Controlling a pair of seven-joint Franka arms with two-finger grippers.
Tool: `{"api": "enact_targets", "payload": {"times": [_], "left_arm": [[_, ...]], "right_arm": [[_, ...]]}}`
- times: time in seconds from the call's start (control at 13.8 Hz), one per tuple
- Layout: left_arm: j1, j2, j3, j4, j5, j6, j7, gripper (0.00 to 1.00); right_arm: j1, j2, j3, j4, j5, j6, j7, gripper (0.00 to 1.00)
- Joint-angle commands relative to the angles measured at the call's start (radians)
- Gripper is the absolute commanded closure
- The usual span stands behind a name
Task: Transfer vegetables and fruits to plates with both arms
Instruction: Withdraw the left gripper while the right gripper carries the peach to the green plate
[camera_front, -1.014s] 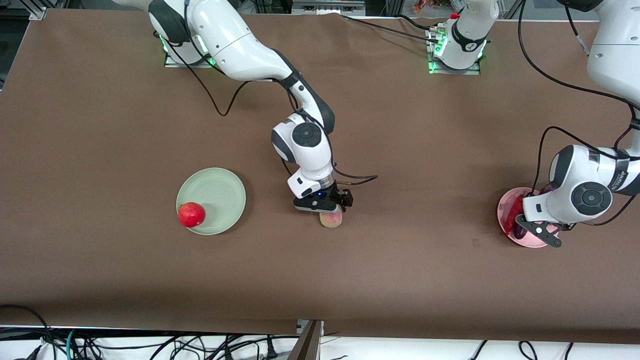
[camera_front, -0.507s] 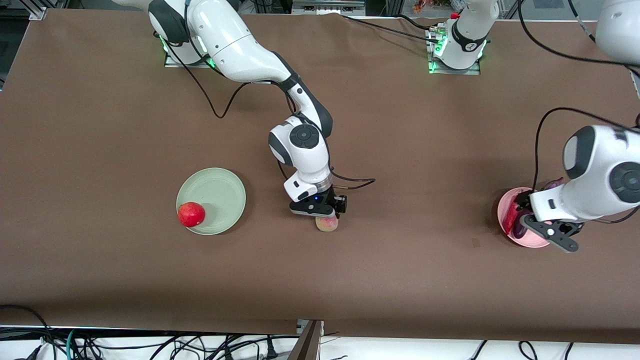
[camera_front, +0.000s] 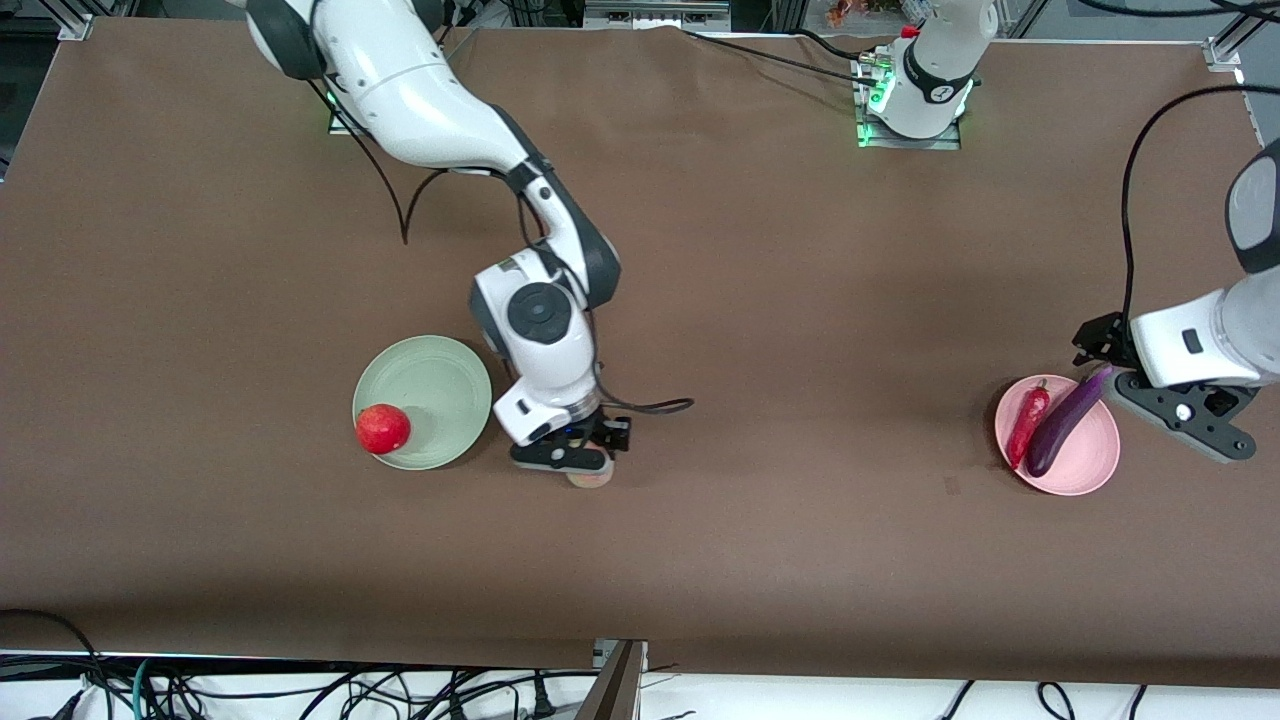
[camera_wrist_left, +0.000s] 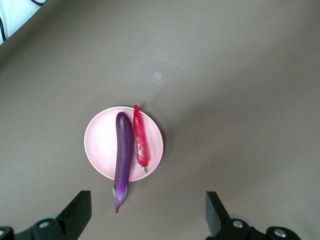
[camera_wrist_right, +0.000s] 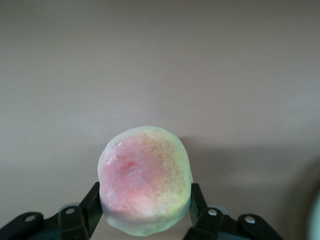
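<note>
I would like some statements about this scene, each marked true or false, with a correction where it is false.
1. The eggplant and the chili pepper both lie on the pink plate. True.
2. The right gripper is open and holds nothing. False: it is shut on the pale yellowish fruit.
3. The red fruit sits on the green plate. True.
4. The left gripper grips the eggplant. False: it is open and holds nothing, up over the table beside the pink plate.
</note>
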Motion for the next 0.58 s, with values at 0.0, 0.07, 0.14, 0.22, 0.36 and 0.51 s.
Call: {"api": "enact_targets", "payload": {"times": [0.0,0.07,0.14,0.22,0.36,0.51], "left_arm": [[-0.091,-0.067,0.069,0.058,-0.022,-0.07,0.002,0.0],[-0.102,-0.117,0.097,0.005,-0.03,-0.048,-0.034,0.0],[-0.108,-0.159,0.111,-0.025,-0.032,-0.043,-0.05,0.0],[-0.131,-0.199,0.163,-0.071,-0.061,-0.038,-0.067,0.0],[-0.261,-0.25,0.345,-0.117,-0.191,0.011,-0.221,0.0],[-0.304,-0.391,0.433,-0.304,-0.309,0.124,-0.323,0.0]], "right_arm": [[-0.079,-0.121,0.024,-0.13,0.023,-0.07,-0.195,0.74],[-0.108,-0.164,0.024,-0.194,0.023,-0.07,-0.275,0.74],[-0.135,-0.201,0.024,-0.251,0.025,-0.068,-0.34,0.74],[-0.161,-0.245,0.024,-0.323,0.035,-0.065,-0.397,0.74],[-0.206,-0.322,0.023,-0.467,0.058,-0.027,-0.493,0.74],[-0.218,-0.38,0.021,-0.596,0.103,0.026,-0.509,0.72]]}}
